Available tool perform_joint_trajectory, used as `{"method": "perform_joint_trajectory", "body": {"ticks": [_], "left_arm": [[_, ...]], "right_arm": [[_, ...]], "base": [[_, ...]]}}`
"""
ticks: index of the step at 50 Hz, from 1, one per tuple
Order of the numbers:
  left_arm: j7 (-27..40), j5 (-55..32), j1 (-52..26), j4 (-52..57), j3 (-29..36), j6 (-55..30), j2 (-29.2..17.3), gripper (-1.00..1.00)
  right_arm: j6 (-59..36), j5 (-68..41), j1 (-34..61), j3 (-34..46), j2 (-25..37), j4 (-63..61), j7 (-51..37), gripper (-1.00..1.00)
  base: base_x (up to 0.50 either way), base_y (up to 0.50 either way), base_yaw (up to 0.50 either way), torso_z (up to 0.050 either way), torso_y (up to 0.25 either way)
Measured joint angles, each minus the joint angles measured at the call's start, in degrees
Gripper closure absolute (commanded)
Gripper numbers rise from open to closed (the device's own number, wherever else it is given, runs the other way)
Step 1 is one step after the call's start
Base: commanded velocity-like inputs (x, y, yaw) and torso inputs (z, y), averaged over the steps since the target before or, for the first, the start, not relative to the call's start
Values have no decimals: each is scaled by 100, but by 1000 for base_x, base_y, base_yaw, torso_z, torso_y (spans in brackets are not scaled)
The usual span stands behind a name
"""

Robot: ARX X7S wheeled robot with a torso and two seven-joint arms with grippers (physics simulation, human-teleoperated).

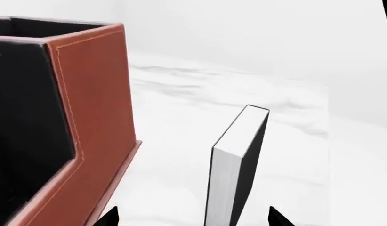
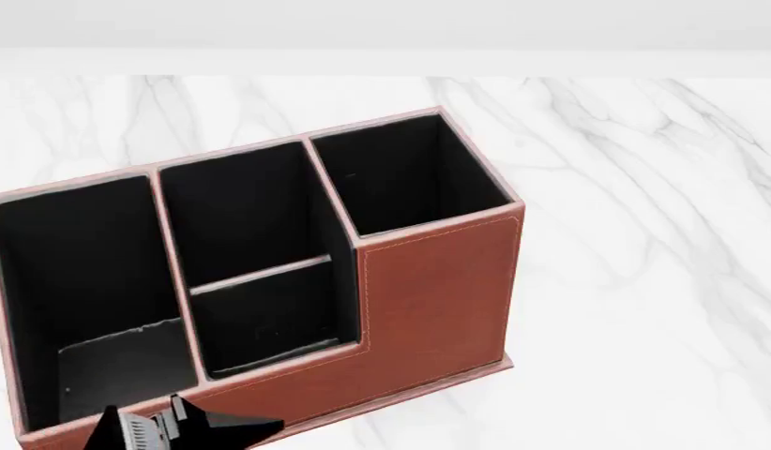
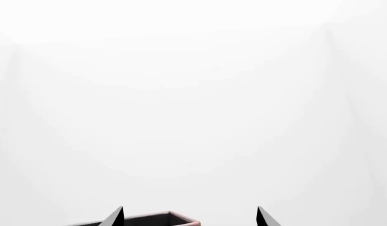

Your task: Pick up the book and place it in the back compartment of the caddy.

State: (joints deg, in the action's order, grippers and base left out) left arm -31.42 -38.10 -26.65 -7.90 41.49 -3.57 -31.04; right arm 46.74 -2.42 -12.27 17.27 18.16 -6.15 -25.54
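Observation:
The book (image 1: pixel 234 169), black cover with white page edges, stands upright on the white marble table (image 1: pixel 181 117), just beside the caddy. My left gripper (image 1: pixel 195 217) is open, with one fingertip on each side of the book and a gap on both sides. The reddish-brown caddy (image 2: pixel 436 291) fills the head view; its tall end wall shows in the left wrist view (image 1: pixel 96 117). The back compartment (image 2: pixel 276 319) is the tall black pocket at the tall end and holds nothing. My right gripper (image 3: pixel 188 217) is open and empty, away from the caddy (image 3: pixel 171 218). The book is out of the head view.
A black part of my left arm (image 2: pixel 186 427) shows at the bottom edge of the head view, in front of the caddy's low wall. The marble table (image 2: pixel 648 281) stretches to the right of the caddy. A white wall lies behind.

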Motion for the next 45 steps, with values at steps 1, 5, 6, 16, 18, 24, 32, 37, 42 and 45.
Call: {"method": "perform_joint_trajectory", "body": {"ticks": [1, 5, 6, 16, 18, 24, 32, 37, 42, 45], "left_arm": [[-6, 17, -22, -27, 16, -10, 21, -100], [-35, 74, -110, -126, 72, -51, 96, -100], [-43, 86, -130, -146, 84, -61, 112, -100], [-127, 184, -314, -314, 207, -151, 263, -100], [-145, 203, -346, -348, 231, -162, 294, -100], [-195, 265, -422, -456, 298, -172, 385, -100], [-243, 339, -530, -605, 370, -192, 498, -100], [-266, 381, -613, -721, 407, -212, 577, -100], [-305, 413, -697, -896, 432, -207, 677, -100], [-336, 435, -743, -1027, 445, -187, 746, -100]], "right_arm": [[1, 1, 1, 1, 1, 1, -1, -100], [7, 0, 6, 7, 4, 10, -6, -100], [8, 1, 8, 10, 4, 13, -7, -100], [9, 1, 14, 26, 16, 19, -18, -100], [7, -1, 15, 28, 19, 18, -20, -100], [4, -4, 16, 35, 29, 13, -29, -100], [10, 7, 12, 44, 36, 15, -41, -100], [13, 13, 10, 49, 41, 12, -49, -100], [18, 18, 7, 52, 48, 6, -57, -100], [19, 19, 6, 55, 52, 3, -62, -100]], "base": [[0, 0, 0, 0, 0], [0, 0, 0, 0, 0], [0, 0, 0, 0, 0], [0, 0, 0, 0, 0], [0, 0, 0, 0, 0], [0, 0, 0, 0, 0], [0, 0, 0, 0, 0], [0, 0, 0, 0, 0], [0, 0, 0, 0, 0], [0, 0, 0, 0, 0]]}}
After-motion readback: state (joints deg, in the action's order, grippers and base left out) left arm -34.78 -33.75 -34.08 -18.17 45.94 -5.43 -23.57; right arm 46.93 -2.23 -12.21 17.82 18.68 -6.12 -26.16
